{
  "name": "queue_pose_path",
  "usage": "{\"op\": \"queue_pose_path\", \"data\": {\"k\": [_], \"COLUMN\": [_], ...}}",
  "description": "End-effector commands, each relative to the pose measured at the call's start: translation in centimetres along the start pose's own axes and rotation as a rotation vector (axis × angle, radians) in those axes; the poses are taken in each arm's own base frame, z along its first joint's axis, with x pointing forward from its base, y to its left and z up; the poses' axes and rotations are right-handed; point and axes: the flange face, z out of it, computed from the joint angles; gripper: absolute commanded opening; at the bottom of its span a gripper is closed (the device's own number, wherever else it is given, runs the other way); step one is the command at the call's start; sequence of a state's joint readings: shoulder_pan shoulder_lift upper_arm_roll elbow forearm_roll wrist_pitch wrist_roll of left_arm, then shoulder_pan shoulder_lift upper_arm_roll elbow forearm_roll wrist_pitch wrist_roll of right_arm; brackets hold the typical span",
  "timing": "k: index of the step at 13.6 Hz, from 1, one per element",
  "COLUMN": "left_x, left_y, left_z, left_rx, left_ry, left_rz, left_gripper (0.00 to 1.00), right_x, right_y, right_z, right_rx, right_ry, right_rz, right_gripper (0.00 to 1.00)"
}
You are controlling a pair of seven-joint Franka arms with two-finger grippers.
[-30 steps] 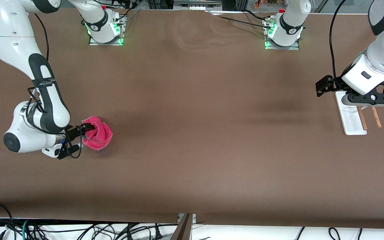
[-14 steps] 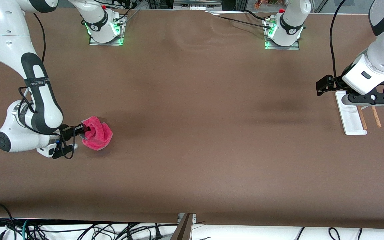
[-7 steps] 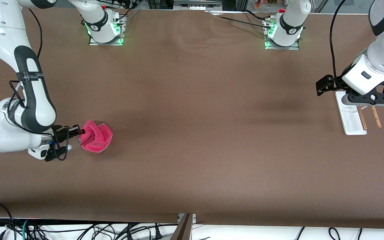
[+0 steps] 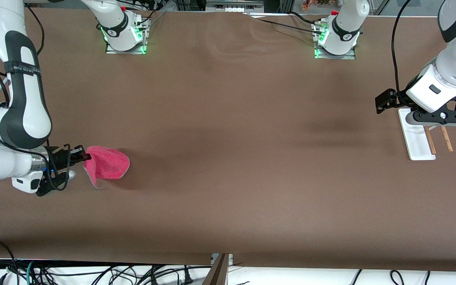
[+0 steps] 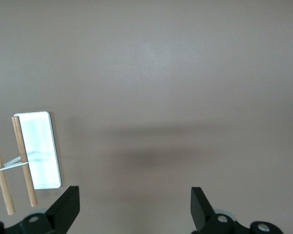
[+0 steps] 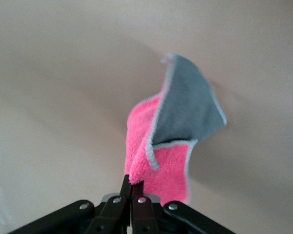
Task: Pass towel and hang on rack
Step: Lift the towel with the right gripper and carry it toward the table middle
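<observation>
your right gripper (image 4: 82, 155) is clamped on a corner of the towel (image 4: 107, 166), holding it over the brown table (image 4: 228, 158) at the right arm's end; the pink cloth hangs from the closed fingers, and the right wrist view shows its grey underside (image 6: 188, 109) folded outward. your left gripper (image 5: 134, 207) waits with its fingers spread wide and nothing between them, hovering over the rack (image 4: 417, 138) at the left arm's end of the table. the wide stretch of tabletop between towel and rack carries only shadows. your left arm's hand covers the rack's end toward the bases in the front view, so only part of the white base and the tips of its two wooden rods (image 4: 438, 140) show. the left wrist view cuts one rod (image 5: 0, 173) at the edge.
</observation>
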State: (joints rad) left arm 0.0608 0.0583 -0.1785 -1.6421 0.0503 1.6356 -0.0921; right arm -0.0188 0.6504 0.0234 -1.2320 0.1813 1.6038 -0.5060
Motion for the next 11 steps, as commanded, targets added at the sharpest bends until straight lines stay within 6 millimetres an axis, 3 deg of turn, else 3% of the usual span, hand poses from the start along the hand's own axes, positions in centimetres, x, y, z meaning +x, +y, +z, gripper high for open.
{"op": "queue_pose_path", "data": {"k": [1,5,8,11], "left_x": [0.2,0.2,0.1,0.1], "left_y": [-0.1,-0.1,-0.4,0.5], "left_z": [-0.7,-0.7,-0.6,-0.5], "left_rx": [0.002,0.0,-0.007,-0.007], "left_ry": [-0.001,-0.001,-0.008,-0.012], "left_rz": [-0.011,-0.011,-0.016,0.005], "left_gripper": [1.0,1.0,1.0,1.0], "right_x": [0.6,2.8,4.4,5.2], "right_y": [-3.6,-11.3,-18.0,-25.1], "right_z": [-3.1,-6.1,-6.6,-6.8], "right_rx": [-0.042,-0.109,-0.167,-0.192], "right_ry": [0.003,0.043,0.064,0.096], "right_rz": [0.031,0.062,0.133,0.172], "right_gripper": [0.0,0.0,0.0,0.0]}}
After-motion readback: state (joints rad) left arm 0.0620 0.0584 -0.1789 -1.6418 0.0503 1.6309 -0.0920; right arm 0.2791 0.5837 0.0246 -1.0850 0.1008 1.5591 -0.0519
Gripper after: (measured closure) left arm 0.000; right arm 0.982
